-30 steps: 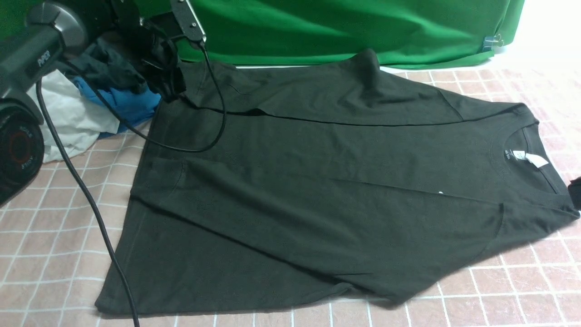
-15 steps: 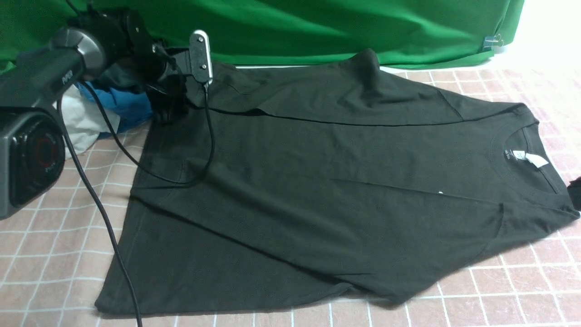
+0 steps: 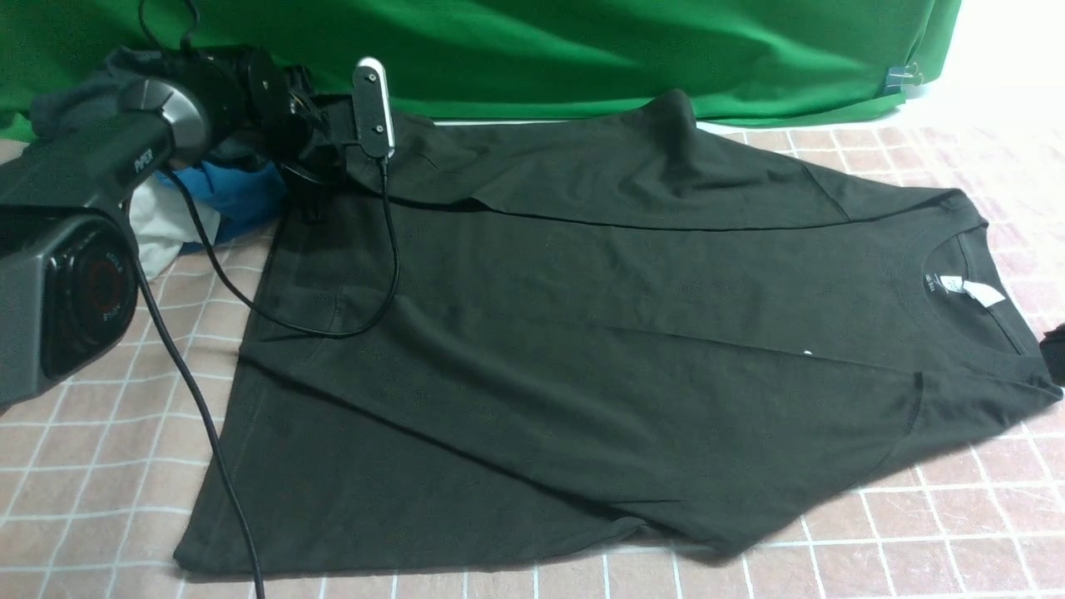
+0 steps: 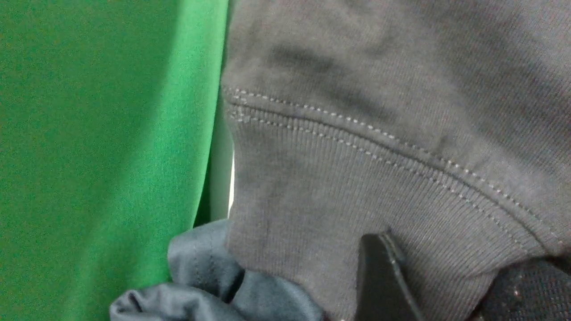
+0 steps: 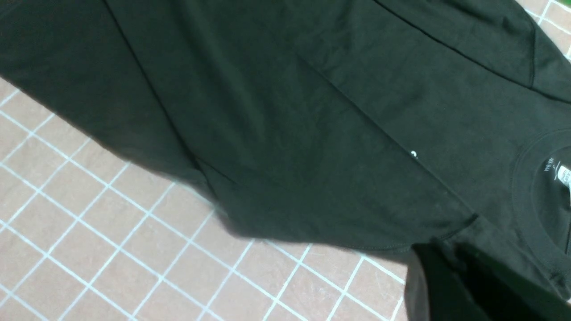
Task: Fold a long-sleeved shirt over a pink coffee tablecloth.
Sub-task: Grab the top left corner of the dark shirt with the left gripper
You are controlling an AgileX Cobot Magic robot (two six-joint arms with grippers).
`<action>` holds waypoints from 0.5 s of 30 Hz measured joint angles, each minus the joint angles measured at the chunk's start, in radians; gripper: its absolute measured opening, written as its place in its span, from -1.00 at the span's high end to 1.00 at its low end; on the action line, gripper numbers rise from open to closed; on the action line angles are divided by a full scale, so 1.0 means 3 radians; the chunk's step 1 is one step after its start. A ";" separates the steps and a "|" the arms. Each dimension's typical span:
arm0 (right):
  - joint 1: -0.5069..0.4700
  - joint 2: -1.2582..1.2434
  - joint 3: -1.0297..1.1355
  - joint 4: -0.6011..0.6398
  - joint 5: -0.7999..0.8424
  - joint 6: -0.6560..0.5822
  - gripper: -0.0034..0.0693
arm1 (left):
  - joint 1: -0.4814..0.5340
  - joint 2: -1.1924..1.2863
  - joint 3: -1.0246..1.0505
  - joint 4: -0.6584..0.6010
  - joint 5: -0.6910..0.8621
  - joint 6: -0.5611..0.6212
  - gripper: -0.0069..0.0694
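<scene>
Tablecloth (image 3: 915, 541), pink-brown w/ thin white grid, fills the bottom of the front view and runs up both sides. Shirt (image 3: 582, 333) lies flat on it across the centre: black, long-sleeved, crew neck at right, hem at lower left. Both sleeves are folded in over the body. The near one runs diagonally from lower right to mid left, the far one along the top edge w/ a raised crease near top centre. Fabric mostly smooth, a few soft wrinkles.

Writing: white neck tag (image 3: 983, 293) inside the collar, plus small white print beside it, too small to read. A white speck of chest print (image 3: 807, 353) peeks out at the near sleeve's edge, unreadable. Left arm (image 3: 75, 175), upper left, has white letters, blurred.

Right gripper (image 3: 1055, 353) is a dark sliver at the right edge by the shirt's shoulder. Right wrist view shows it only as a dark blur by the shirt, so can't tell how far open.

A cable (image 3: 333, 334) loops from the wrist camera (image 3: 373, 108) down over the shirt.

Left gripper (image 3: 314, 187) sits at the shirt's far left corner. In the left wrist view one finger (image 4: 383, 276) lies against a ribbed cuff (image 4: 357, 191) w/ double stitching. The other finger's tip isn't clear in frame, so can't tell if it grips.

Behind: heap of clothes (image 3: 241, 187), blue and white, then green backdrop (image 3: 582, 50) w/ a clip (image 3: 903, 79) at upper right.
</scene>
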 joint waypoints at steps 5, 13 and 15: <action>0.0000 0.0000 0.0000 0.0000 -0.0006 0.0000 0.79 | 0.0000 0.0007 -0.0004 -0.0138 0.0024 -0.0003 0.21; 0.0000 0.0000 0.0000 0.0003 -0.0013 0.0000 0.79 | -0.0055 -0.0028 -0.0004 -0.0255 0.0207 -0.0011 0.71; 0.0000 0.0000 0.0000 0.0003 -0.0013 0.0000 0.79 | -0.0103 -0.0083 -0.0004 -0.0204 0.0284 -0.0011 0.71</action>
